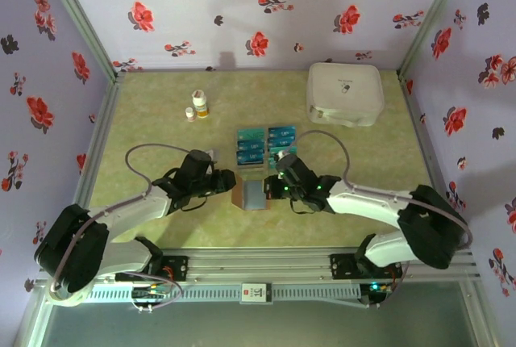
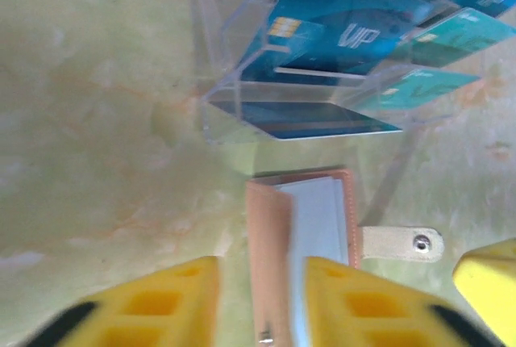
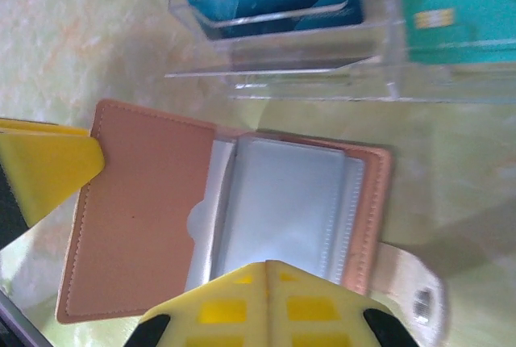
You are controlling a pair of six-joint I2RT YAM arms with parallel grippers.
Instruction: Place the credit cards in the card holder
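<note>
Card holder (image 1: 254,194) lies open on the tabletop (image 1: 153,113), front center between the two arms, just in front of the clear tray (image 1: 266,144) that holds the credit cards (image 2: 347,32). The cards are teal-blue and stand in the tray's compartments. None are in the holder; its clear sleeves (image 3: 282,210) look bare. The brown flap (image 3: 137,218) is on the left and the snap tab (image 3: 419,298) sticks out on the right. Left tool (image 2: 262,307) is released: its yellow fingers are apart, the brown flap sits between them, and there is a gap on each side. Right tool (image 3: 266,298) is clenched, fingers pressed together with nothing between them, tips over the near edge of the clear sleeves; cannot tell if they touch. A white case (image 1: 345,93) sits at back right, well apart. Two small bottles (image 1: 200,105) are at back left.
</note>
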